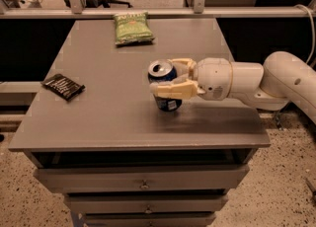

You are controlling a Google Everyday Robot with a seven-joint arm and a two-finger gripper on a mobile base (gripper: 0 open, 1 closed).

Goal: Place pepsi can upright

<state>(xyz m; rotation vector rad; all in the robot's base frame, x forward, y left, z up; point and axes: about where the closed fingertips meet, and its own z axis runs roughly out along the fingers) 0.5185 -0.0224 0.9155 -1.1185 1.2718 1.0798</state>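
I count one small blue cylindrical pepsi can (168, 103), upright, between the opening fingers of my cream two-finger gripper (163, 76) at the grey metal table's (108, 112) centre-right. One green snack bag (133, 27) at the far edge; one flat black packet (63, 86) on the left.

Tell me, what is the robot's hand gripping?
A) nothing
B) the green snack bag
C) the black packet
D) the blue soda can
A: the gripper, above the table, is opening, with a finger on either side of the pepsi can; the green bag and black packet lie apart from it.
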